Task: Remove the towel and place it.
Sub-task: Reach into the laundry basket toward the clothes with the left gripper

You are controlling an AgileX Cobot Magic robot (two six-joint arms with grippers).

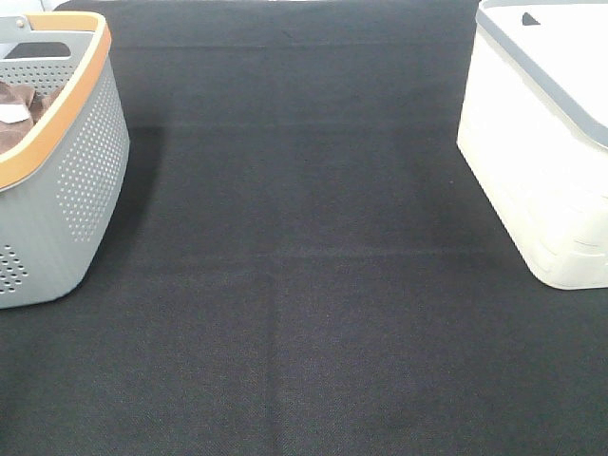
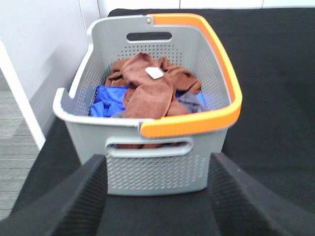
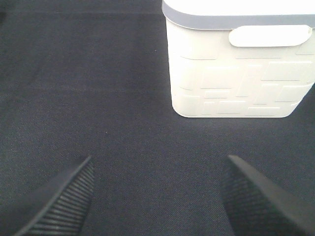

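The towel [image 2: 147, 93] lay bunched in the basket [image 2: 157, 174], frame left. It looked soft and light, best pinched at its raised fold. The left pincer [image 2: 157, 164] and right pincer [image 3: 160, 167] gaped empty.

Fuzzy terry towel [image 2: 150, 98], perforated matt plastic basket [image 2: 157, 178]

no readable text; white tag [image 2: 154, 73] on towel [image 2: 147, 96] too small to read
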